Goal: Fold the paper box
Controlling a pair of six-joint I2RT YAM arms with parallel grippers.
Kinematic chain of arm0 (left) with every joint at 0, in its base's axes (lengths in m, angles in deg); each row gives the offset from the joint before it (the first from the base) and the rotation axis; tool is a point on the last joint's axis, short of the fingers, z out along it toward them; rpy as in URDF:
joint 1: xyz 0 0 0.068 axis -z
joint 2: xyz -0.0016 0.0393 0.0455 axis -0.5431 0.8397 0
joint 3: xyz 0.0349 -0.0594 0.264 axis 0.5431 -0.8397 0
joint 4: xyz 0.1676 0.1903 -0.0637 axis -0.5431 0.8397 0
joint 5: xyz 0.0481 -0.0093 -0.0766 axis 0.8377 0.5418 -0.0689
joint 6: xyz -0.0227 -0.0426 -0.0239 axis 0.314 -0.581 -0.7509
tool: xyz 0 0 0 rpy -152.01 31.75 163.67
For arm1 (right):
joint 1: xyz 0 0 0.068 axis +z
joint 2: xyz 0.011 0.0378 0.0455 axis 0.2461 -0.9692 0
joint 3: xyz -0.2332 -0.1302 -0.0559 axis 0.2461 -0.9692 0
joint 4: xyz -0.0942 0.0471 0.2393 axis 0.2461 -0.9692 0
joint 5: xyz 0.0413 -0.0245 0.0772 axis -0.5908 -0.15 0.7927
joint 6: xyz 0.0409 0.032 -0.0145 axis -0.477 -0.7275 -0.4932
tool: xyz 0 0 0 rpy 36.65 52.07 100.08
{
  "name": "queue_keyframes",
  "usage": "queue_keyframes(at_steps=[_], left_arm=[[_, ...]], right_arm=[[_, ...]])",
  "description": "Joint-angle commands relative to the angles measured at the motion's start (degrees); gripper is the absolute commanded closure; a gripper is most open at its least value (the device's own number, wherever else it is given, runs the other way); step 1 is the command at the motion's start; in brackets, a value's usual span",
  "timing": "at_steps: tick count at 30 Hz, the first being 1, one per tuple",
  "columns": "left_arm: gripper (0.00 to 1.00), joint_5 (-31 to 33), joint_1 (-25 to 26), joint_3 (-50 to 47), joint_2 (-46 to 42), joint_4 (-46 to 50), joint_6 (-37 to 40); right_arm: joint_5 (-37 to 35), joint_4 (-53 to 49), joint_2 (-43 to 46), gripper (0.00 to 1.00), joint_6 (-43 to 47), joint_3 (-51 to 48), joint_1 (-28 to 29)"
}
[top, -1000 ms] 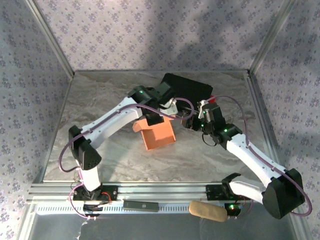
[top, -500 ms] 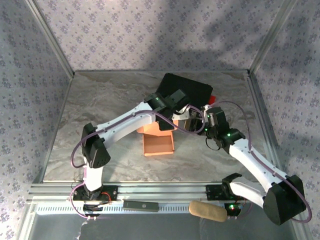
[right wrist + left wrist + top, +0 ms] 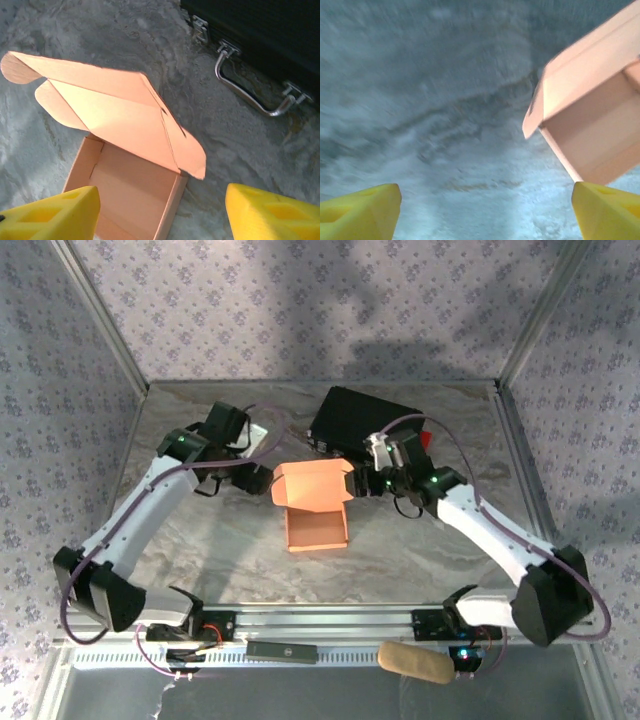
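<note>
The paper box [image 3: 316, 528] is a salmon-orange open tray in the middle of the table, its lid [image 3: 312, 483] raised at the back with side flaps hanging loose. My left gripper [image 3: 257, 478] is just left of the box, apart from it and open; in the left wrist view the box [image 3: 592, 115] sits at the upper right beyond its gripper [image 3: 485, 215], with only table between the fingers. My right gripper [image 3: 362, 483] is at the box's back right corner, open; in its wrist view the lid [image 3: 115, 107] and tray [image 3: 132, 195] lie under its gripper [image 3: 162, 215].
A black hard case [image 3: 360, 420] lies behind the box, its metal handle [image 3: 250, 95] facing the right gripper. Metal rails and patterned walls enclose the marble table [image 3: 200, 540]. A tan roll [image 3: 415, 662] and a black bar [image 3: 282, 649] rest on the near rail.
My left gripper has opened, let go of the box and swung away to the left. The right gripper has moved in toward the box's back right corner. The lid now stands raised.
</note>
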Motion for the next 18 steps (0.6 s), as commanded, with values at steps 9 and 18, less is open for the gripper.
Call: queue_keyframes(at_steps=[9,18], left_arm=[[0.25,-13.9,-2.3,-9.4,1.7,-14.3,0.8],[0.38,-11.5,0.6,-7.1,8.2,-14.3,1.1]], right_arm=[[-3.1,-4.5,-8.0,0.34,11.6,4.2,0.4],[-0.9,-4.8,-13.9,0.38,14.6,8.1,0.1]])
